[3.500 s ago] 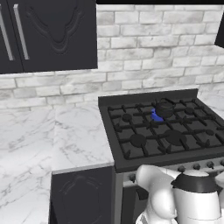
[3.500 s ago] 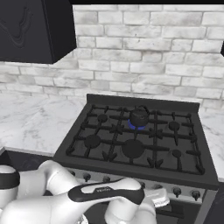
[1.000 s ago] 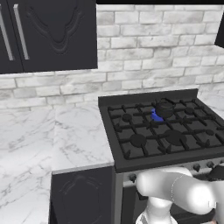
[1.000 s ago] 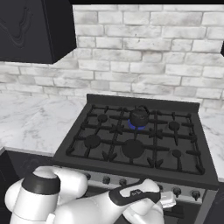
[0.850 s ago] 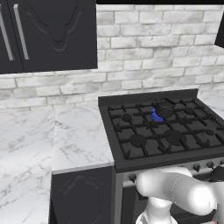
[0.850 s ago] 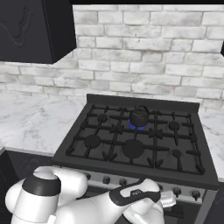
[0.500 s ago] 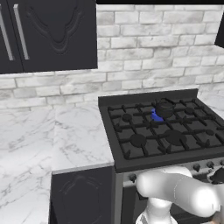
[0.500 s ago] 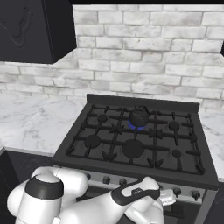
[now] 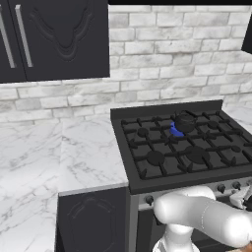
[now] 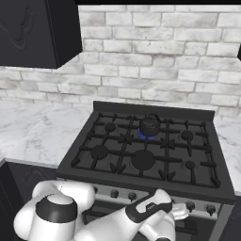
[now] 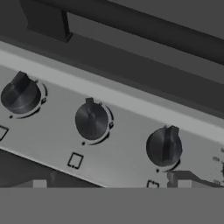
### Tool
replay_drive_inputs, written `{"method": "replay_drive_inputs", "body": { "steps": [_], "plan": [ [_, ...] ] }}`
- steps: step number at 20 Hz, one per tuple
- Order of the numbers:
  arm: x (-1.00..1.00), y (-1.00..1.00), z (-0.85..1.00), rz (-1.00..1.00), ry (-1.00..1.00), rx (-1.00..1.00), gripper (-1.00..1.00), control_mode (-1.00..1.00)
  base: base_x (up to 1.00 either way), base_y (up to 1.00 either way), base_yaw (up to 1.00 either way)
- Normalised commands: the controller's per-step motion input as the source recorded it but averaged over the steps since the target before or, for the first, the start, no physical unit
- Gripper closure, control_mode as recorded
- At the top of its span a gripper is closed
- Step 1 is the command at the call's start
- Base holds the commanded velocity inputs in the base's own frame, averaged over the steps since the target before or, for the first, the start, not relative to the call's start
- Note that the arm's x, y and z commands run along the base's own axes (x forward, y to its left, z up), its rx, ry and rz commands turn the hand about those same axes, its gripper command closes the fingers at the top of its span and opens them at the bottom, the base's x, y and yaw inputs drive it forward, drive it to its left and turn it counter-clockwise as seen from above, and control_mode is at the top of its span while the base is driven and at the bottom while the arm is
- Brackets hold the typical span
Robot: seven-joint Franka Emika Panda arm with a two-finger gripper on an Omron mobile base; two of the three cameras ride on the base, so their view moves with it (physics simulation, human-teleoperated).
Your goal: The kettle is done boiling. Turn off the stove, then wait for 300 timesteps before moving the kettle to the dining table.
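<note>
Across the middle of both base views I have the wide black gas stove with cast-iron grates, set flush between white grey-veined marble counters, so its silver knob strip faces me and the arm. I judge the arm is slung low in front for that reason: shutting off the flame comes first, and the blue flame under the kettle says the burner is lit.

At about twelve o'clock from the stove's centre sits the small squat round black kettle, upright on a rear burner. Its spout direction is too small for me to call.

Down at five o'clock, the two-finger gripper hangs just before the strip with its fingers spread wide, holding nothing. Through the hand view I see three small dark round knobs, and the middle knob points its ridge near twelve o'clock.
</note>
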Motion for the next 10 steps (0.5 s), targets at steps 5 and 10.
{"method": "replay_drive_inputs", "body": {
  "steps": [5,10],
  "plan": [
    [0.13,-0.21,-0.14,0.0,0.0,0.0,-1.0,-1.0,0.0,0.0,0.0],
    [0.11,-0.15,-0.17,0.0,0.0,0.0,-1.0,-1.0,0.0,0.0,0.0]
  ]
}}
